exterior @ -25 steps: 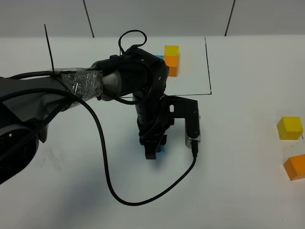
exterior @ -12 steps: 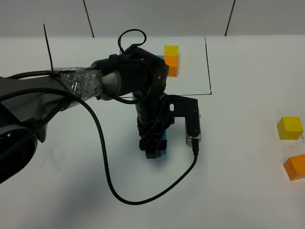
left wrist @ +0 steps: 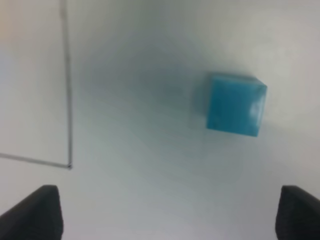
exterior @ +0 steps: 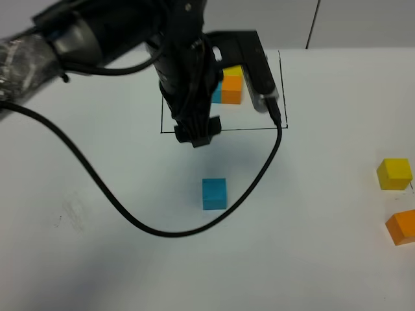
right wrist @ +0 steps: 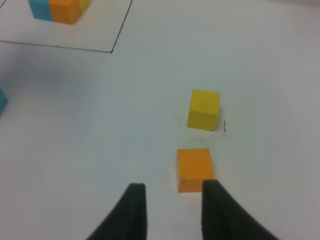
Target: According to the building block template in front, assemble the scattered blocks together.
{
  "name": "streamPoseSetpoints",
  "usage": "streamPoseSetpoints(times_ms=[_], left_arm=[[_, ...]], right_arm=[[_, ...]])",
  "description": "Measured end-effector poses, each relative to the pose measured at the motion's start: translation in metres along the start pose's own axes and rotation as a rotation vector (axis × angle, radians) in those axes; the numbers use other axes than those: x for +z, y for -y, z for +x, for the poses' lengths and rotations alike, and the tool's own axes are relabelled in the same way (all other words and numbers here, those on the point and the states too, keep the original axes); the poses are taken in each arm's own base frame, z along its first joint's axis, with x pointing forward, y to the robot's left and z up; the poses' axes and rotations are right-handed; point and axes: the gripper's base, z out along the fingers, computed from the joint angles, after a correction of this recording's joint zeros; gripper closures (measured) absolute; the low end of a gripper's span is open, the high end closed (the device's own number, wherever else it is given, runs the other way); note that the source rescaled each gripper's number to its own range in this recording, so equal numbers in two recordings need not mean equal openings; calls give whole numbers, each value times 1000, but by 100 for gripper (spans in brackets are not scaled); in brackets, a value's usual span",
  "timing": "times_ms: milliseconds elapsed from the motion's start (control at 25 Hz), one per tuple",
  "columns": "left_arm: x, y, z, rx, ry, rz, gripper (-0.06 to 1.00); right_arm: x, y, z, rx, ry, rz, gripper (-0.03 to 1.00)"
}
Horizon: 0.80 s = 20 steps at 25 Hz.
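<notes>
The sky blue cube stands alone on the white table, also in the left wrist view. My left gripper is open and empty, raised behind the cube over the frame's front line; its fingertips are wide apart. The template, a blue, orange and yellow cluster inside a black frame, is partly hidden by the left arm. The yellow cube and orange cube lie at the right edge. My right gripper is open just short of the orange cube, with the yellow cube beyond.
A black cable loops from the left arm across the table, passing left of and in front of the blue cube. The frame's corner shows in the left wrist view. The template shows far off in the right wrist view.
My left gripper has let go of the blue cube, risen and moved back toward the template frame. The blue cube stays on the table. The yellow and orange cubes have not moved.
</notes>
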Motion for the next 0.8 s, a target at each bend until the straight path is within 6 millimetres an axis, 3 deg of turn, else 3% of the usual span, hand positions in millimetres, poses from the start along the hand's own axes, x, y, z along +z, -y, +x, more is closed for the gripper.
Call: streamPoseSetpoints(times_ms=[240, 440, 600, 800], left_arm=[[-101, -9, 41, -258, 107, -289, 28], [-172, 1, 98, -396, 167, -522, 33], [-212, 31, 158, -506, 236, -627, 33], [-230, 88, 240, -603, 349, -665, 34]], right_arm=[[0, 0, 0, 0, 0, 0, 97], [0, 0, 0, 0, 0, 0, 97], [0, 0, 0, 0, 0, 0, 97], [0, 0, 0, 0, 0, 0, 97]])
